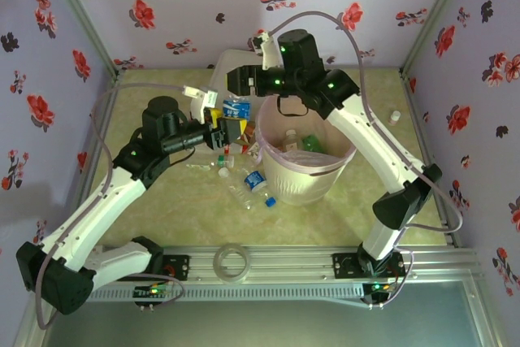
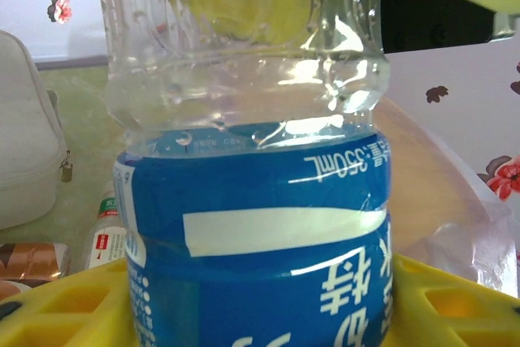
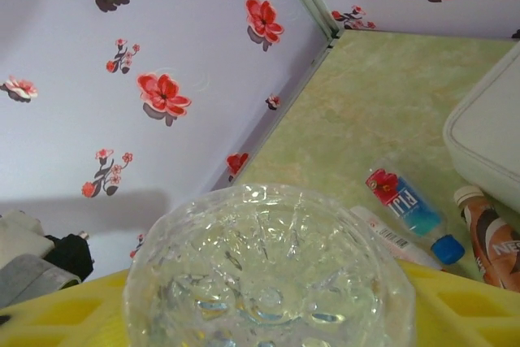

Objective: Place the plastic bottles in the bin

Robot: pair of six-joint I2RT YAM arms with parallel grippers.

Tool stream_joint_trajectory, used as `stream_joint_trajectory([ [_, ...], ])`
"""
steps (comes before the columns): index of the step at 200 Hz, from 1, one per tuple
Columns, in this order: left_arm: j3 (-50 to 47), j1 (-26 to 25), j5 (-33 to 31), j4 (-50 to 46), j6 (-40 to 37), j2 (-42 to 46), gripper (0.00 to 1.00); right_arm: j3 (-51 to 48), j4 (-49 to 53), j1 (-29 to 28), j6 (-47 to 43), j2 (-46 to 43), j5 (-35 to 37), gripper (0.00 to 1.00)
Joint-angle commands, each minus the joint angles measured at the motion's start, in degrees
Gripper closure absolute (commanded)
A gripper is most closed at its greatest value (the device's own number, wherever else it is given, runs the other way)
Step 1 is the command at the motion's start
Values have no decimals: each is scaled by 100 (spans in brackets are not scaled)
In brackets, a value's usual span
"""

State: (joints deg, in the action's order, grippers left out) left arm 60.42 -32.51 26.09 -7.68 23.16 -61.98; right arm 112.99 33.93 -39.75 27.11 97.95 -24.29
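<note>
Gripper on L arm (image 1: 223, 130): yellow fingers (image 2: 455, 302) clamped across blue bottle (image 2: 260, 233), one on either side, jaws a bottle's width apart. The bottle is clear w/ a blue label, print upside down in L wrist view, droplets inside the clear part. Top view: it's held up off the bench (image 1: 162, 95), just L of the bin (image 1: 296, 186) rim.

R gripper (image 1: 237, 83): closing on a bottle. This is the clear bottle (image 3: 268, 278), its ribbed base facing the wrist cam w/ yellow pads either side. Top view: it hangs over the far part of the bench, betw. box (image 1: 231, 62) and the bin's far-L rim.

Bin stands mid-bench, a bit R of centre, w/ pink liner (image 1: 268, 148) over the rim. Inside are a white-capped bottle (image 1: 290, 133) and a green one (image 1: 313, 144).

Loose bottles lie on the bench by the bin's near-L side: blue-label one (image 1: 255, 180), see-through one (image 1: 242, 195), plus smaller bits too blurred to tell. R wrist view: blue-capped bottle (image 3: 406, 209) w/ red and blue label, and brown bottle (image 3: 487, 237) just beside the box. Small bottle (image 1: 395, 117) lies twd the far-R corner. Tape ring (image 1: 233, 262) sits at the near edge betw. the arm bases.
</note>
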Motion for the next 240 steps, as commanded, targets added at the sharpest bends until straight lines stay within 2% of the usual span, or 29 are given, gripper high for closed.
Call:
stream_joint_trajectory([
  [1,-52,-47,135,357,-122,11,100,-198,-350,68,205,-115,-181,38],
  [32,-185,-40,97,551,-1,8,99,-225,-378,90,190,-135,-198,42],
  [40,-234,-49,49,612,27,17,87,-217,-392,99,178,-138,-192,43],
  [53,-331,-45,-107,695,78,66,49,-210,-421,124,133,-173,-176,43],
  [61,-387,-45,-193,715,84,121,31,-206,-430,149,94,-212,-138,44],
  [71,-455,-47,-289,700,77,182,19,-163,-423,198,43,-273,-92,45],
  [83,-541,-46,-365,669,81,258,12,-106,-365,268,-24,-324,-74,45],
  [117,-788,-31,-596,436,131,429,4,157,12,453,-334,-504,53,46],
  [162,-1175,7,-894,352,237,507,2,380,646,723,-811,-873,346,46],
  [193,-1208,43,-1468,71,263,267,2,772,1502,1047,-1346,-927,480,48],
  [240,-1113,-189,-974,447,449,-357,5,1438,3232,1178,-2529,-913,1290,50],
])
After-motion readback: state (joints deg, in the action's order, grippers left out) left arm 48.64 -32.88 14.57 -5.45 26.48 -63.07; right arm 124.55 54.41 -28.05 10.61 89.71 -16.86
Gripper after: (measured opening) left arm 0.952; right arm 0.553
